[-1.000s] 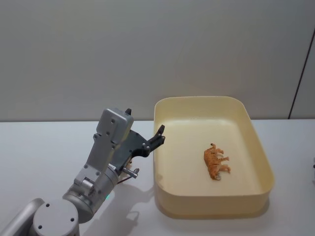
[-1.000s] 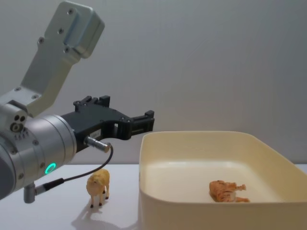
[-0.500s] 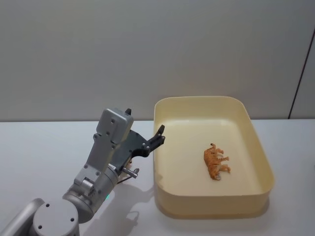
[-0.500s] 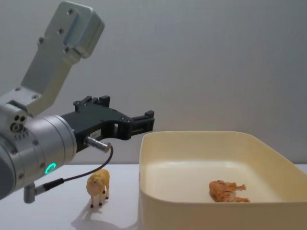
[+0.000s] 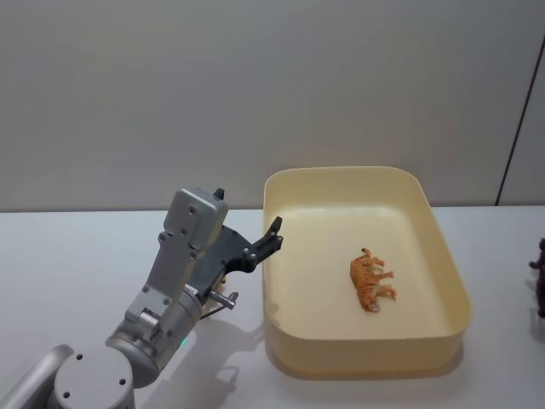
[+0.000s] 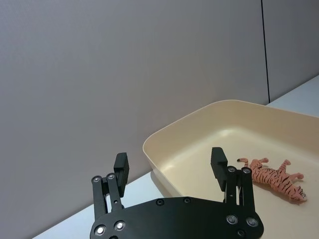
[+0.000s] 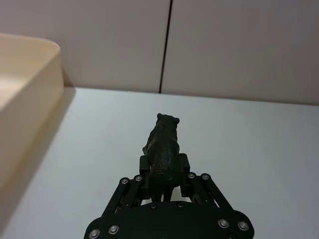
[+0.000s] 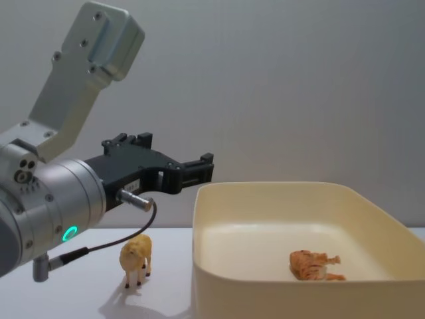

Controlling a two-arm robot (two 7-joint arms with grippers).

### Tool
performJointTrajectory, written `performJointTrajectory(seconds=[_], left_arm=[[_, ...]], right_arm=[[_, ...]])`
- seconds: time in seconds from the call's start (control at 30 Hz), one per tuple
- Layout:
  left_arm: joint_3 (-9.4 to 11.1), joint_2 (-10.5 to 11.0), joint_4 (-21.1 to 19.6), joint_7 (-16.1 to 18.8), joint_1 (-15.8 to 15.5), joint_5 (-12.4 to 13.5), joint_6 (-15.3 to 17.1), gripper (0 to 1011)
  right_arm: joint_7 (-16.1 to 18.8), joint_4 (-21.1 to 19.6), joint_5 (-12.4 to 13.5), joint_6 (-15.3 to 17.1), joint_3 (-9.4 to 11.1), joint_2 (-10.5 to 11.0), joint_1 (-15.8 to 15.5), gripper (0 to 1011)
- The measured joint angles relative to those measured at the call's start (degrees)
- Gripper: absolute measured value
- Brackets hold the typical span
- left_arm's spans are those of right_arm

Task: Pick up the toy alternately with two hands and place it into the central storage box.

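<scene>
"What moved?"

"A black toy (image 7: 162, 142) has slid a bit more into sight over the right side of the tabletop (image 5: 68, 256). The right gripper (image 7: 163, 168) pinches it tight."

"And the other one?"

"The left gripper (image 6: 169, 162) has stayed put. It hangs wide and empty by the left wall of the storage box (image 5: 366, 362), above a little sheep (image 8: 136, 259)."

"What's in the box?"

"One tiger (image 5: 371, 281), lying down. I think the black toy goes in next."

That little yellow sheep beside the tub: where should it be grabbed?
Grip the sheep across its rounded body, fingers coming down from above, one on each flank. It stands upright on thin legs, so the body is probably the broadest hold.
</scene>
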Motion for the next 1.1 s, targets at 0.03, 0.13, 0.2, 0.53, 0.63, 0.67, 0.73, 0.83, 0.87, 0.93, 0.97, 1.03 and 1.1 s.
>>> performJointTrajectory(seconds=[0.03, 0.13, 0.2, 0.53, 0.63, 0.67, 0.73, 0.83, 0.87, 0.93, 0.97, 1.03, 1.1], left_arm=[[0.0, 0.0, 0.0, 0.0, 0.0, 0.0, 0.0, 1001], [0.0, 0.0, 0.0, 0.0, 0.0, 0.0, 0.0, 1002], [0.0, 0.0, 0.0, 0.0, 0.0, 0.0, 0.0, 1002], [0.0, 0.0, 0.0, 0.0, 0.0, 0.0, 0.0, 1002], [0.0, 0.0, 0.0, 0.0, 0.0, 0.0, 0.0, 1002], [0.0, 0.0, 0.0, 0.0, 0.0, 0.0, 0.0, 1002], [0.0, 0.0, 0.0, 0.0, 0.0, 0.0, 0.0, 1002], [0.0, 0.0, 0.0, 0.0, 0.0, 0.0, 0.0, 1001], [0.0, 0.0, 0.0, 0.0, 0.0, 0.0, 0.0, 1002], [0.0, 0.0, 0.0, 0.0, 0.0, 0.0, 0.0, 1002], [0.0, 0.0, 0.0, 0.0, 0.0, 0.0, 0.0, 1002], [0.0, 0.0, 0.0, 0.0, 0.0, 0.0, 0.0, 1002], [0.0, 0.0, 0.0, 0.0, 0.0, 0.0, 0.0, 1002]], right_arm=[[0.1, -0.3, 0.2, -0.2, 0.0, -0.1, 0.0, 298], [0.8, -1.5, 1.0, -0.9, -0.2, -0.5, 0.3, 298], [1.3, -2.6, 1.7, -1.1, -0.4, -0.9, 0.7, 297], [5.0, -6.1, 3.2, 0.0, -2.2, -3.4, 3.8, 298], [6.3, -6.4, 3.2, 1.0, -3.0, -4.3, 4.9, 298], [6.6, -6.4, 3.1, 1.3, -3.3, -4.6, 5.3, 298], [7.5, -6.4, 2.7, 2.2, -3.9, -5.3, 6.2, 298], [8.3, -6.0, 1.9, 3.4, -4.7, -6.2, 7.4, 298], [8.5, -5.8, 1.6, 3.8, -4.9, -6.4, 7.7, 298], [9.0, -5.2, 0.9, 4.6, -5.5, -7.1, 8.6, 298], [9.1, -5.1, 0.8, 4.8, -5.6, -7.3, 8.8, 298], [9.3, -4.7, 0.4, 5.2, -5.9, -7.6, 9.2, 312], [9.7, -4.3, -0.1, 5.8, -6.3, -8.0, 9.8, 374]])
